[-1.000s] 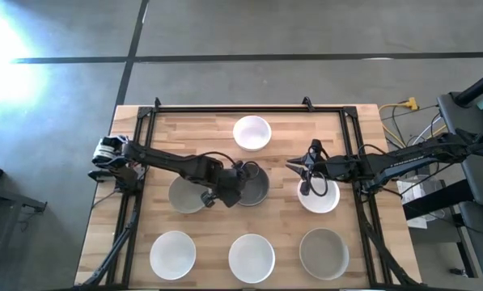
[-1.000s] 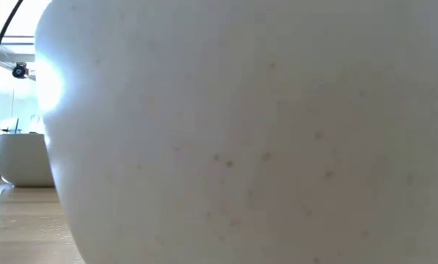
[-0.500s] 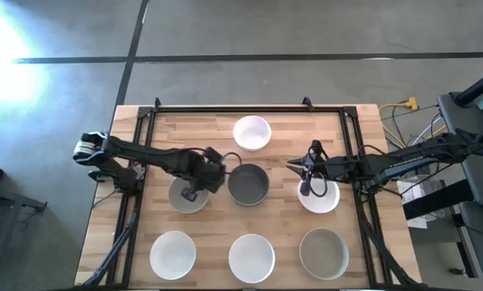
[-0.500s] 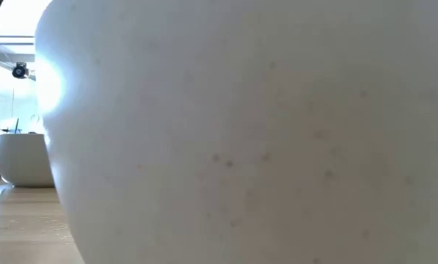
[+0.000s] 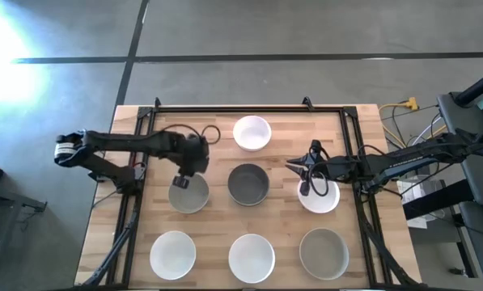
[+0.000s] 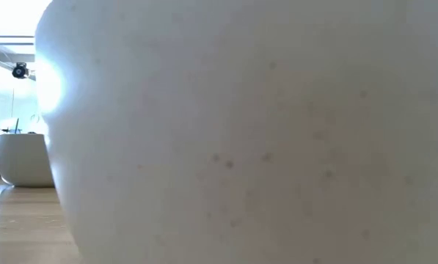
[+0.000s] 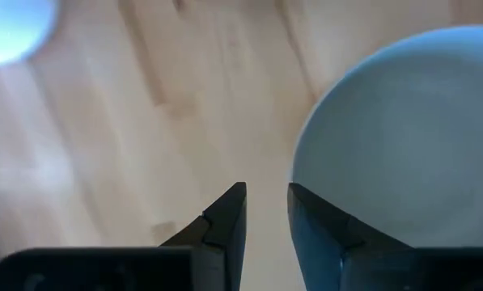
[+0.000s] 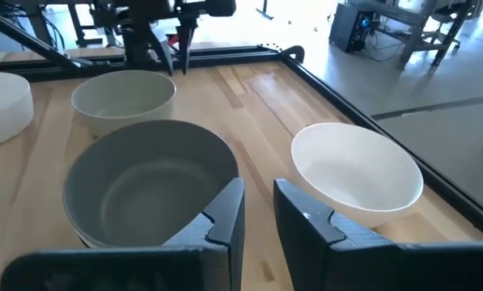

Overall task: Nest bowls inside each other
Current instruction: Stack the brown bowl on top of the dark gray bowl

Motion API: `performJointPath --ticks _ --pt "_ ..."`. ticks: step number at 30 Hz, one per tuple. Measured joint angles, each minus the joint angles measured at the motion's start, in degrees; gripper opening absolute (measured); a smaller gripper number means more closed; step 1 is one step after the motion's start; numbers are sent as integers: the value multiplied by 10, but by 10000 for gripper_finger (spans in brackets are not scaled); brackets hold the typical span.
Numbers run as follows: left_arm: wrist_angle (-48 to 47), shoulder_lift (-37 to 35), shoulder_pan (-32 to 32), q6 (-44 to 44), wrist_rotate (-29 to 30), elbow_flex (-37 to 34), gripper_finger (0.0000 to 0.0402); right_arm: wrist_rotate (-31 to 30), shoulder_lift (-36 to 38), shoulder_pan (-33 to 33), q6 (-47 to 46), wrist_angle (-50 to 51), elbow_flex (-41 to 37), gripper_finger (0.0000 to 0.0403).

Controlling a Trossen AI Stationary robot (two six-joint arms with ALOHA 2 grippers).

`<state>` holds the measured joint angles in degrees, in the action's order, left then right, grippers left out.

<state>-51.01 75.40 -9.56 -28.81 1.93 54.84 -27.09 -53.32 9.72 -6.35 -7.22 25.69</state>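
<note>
1. Bowls sit rim-up on a wooden table (image 5: pixel 217 242), seven visible from above, all round, so none has a long axis or points any way but upward.
2. Along the near edge, left to right: a white bowl (image 5: pixel 173 253) toward the left corner, a second white bowl (image 5: pixel 252 257) at the middle, and a grey bowl (image 5: pixel 323 253) toward the right corner.
3. Across the middle, left to right: a pale grey bowl (image 5: pixel 188 194), a dark grey bowl (image 5: pixel 248 184) at the table's centre, and a white bowl at right (image 5: pixel 319 196).
4. A lone white bowl (image 5: pixel 252 132) stands near the middle of the far edge.
5. The left gripper (image 5: pixel 184 179) hangs over the far rim of the pale grey bowl, its arm reaching in from the left edge. In its wrist view the fingers (image 7: pixel 225 222) stand nearly together with a narrow gap, holding nothing, one fingertip over the bowl's rim.
6. The right gripper (image 5: pixel 306 184) hovers over the left rim of the white bowl at right, its arm coming from the right edge. Its fingers (image 8: pixel 225 214) are a little apart and empty.
7. From table height, one white bowl's wall fills nearly the whole view; another white bowl shows small at the left.
</note>
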Motion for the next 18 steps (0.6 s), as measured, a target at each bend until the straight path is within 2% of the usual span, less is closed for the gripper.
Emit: performJointPath --ticks 2,8,18 --pt "1 1 -24 -4 -33 -8 77 0 -1 0 2 -2 0 63" --pt "2 29 -67 -20 -44 -16 77 0 -4 0 4 -4 0 63" --pt "1 112 -76 -21 -88 -16 77 0 -5 0 6 -3 0 63"
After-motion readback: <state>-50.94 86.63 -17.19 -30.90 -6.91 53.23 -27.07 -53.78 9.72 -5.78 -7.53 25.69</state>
